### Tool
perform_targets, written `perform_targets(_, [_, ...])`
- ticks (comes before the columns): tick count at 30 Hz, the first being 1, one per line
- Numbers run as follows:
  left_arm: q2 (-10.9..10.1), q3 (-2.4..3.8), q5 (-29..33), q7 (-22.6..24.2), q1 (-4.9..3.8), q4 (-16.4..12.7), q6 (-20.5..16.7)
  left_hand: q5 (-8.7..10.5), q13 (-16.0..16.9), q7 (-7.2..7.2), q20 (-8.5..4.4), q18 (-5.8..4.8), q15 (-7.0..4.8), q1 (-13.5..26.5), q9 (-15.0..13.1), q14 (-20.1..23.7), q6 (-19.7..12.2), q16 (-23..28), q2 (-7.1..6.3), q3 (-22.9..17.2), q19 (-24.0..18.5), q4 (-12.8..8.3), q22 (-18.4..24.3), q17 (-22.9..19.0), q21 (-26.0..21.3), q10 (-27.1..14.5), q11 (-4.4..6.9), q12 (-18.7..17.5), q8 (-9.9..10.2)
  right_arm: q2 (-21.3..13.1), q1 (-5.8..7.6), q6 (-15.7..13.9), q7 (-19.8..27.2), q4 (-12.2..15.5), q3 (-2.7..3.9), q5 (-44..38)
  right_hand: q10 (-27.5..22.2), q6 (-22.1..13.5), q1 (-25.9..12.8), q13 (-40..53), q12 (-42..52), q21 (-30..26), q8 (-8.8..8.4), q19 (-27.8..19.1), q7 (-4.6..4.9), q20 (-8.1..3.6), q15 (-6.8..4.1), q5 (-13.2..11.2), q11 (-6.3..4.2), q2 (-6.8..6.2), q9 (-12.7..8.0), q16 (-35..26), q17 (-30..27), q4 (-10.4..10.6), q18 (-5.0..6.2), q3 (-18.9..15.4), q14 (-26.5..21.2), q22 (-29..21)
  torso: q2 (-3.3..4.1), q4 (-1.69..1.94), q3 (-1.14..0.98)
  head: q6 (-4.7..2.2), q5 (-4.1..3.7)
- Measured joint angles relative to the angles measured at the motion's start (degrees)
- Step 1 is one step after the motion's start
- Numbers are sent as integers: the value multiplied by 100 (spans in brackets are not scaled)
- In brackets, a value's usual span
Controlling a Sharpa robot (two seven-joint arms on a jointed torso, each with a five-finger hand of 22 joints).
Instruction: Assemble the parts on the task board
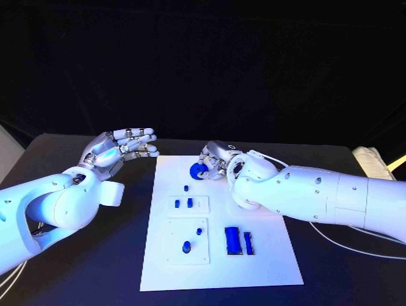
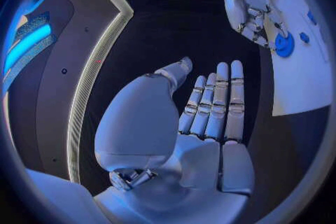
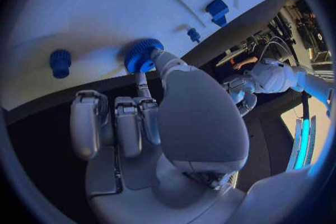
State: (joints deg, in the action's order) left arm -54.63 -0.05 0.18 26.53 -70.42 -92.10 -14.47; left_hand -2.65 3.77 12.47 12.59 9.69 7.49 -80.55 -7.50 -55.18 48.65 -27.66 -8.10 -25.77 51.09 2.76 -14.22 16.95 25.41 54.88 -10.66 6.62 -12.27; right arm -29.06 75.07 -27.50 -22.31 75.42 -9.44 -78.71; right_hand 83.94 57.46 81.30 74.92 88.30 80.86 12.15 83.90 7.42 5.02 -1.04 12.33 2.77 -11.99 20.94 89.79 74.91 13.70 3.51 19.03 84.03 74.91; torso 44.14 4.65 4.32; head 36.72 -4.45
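The task board (image 1: 258, 268) is a long white plate lying in the middle of the black counter (image 1: 92, 268), with two raised white panels along its left side. Small blue parts sit on it: a round toothed gear (image 1: 199, 170) near the far edge, a tiny peg (image 1: 185, 188) just behind the first panel, two short pieces (image 1: 190, 203) standing in that panel, two more (image 1: 186, 247) in the nearer panel, and two blue blocks (image 1: 232, 240) lying flat side by side toward the board's right edge.

The right hand (image 1: 223, 159) reaches over the board's far edge. Its thumb and one finger (image 3: 143, 87) pinch the gear's rim, the gear resting against the white surface, while the other fingers are curled in beside it.

The left hand (image 1: 122, 148) hovers above the counter beyond the board's far left corner, palm turned inward, its fingers (image 2: 217, 101) straight, close together and holding nothing, the thumb set apart.
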Motion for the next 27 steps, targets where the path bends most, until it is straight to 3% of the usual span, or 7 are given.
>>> perform_targets(5, [-2, 0, 0, -3, 0, 18, 0, 0, 0, 0, 0, -1, 0, 0, 0, 0, 0, 0, 0, 0, 0, 0, 0, 0, 0, 0, 0, 0, 0, -70, -2, -158, 6, 83, 14, -26, 0, 44, -88, 0, 0, 30, 8, 0, -42, 0, 0, 99, 0, -77, 43, 0, 0, 32, 0, -19, 0, 0, 2, 0, -1, -12, 1])
perform_targets(14, [-13, 0, 0, -7, 0, 43, 1, 0, 0, 0, 0, 0, 0, 0, 0, 0, 0, 0, 0, 0, 0, 0, 1, -1, 0, 0, 0, 0, 0, -361, 14, -366, 23, 412, 110, 35, 0, 47, -180, -1, 0, 67, 31, 0, -45, 0, 1, 190, 0, -92, 36, 0, -1, 60, 0, -14, 0, 4, 4, -9, -5, -25, 13])
perform_targets(23, [-32, -2, 0, -11, 0, 49, 2, 0, 0, 0, 0, 0, -22, 0, 0, 23, 0, -29, 0, -16, 0, -16, -24, 12, 28, 0, 0, 0, 0, -913, 68, -460, 18, 627, 159, 143, 0, 47, -193, -1, 0, 69, 30, 0, -46, 0, 1, 202, 0, -90, 28, 0, -1, 65, -35, -19, 0, 3, 5, -34, -13, -55, -18])
perform_targets(27, [-38, -3, 0, -13, 1, 49, 2, 0, 0, 0, 0, 0, -22, 0, 0, 22, 0, -29, 0, -16, 0, -16, -24, 12, 28, 0, 0, 0, 0, -1161, 81, -488, 9, 654, 164, 179, 0, 47, -192, -1, 0, 112, 29, 0, -46, 0, 1, 202, 0, -90, 19, 0, -1, 65, -62, -19, 0, 3, 9, -56, -27, -66, -21])
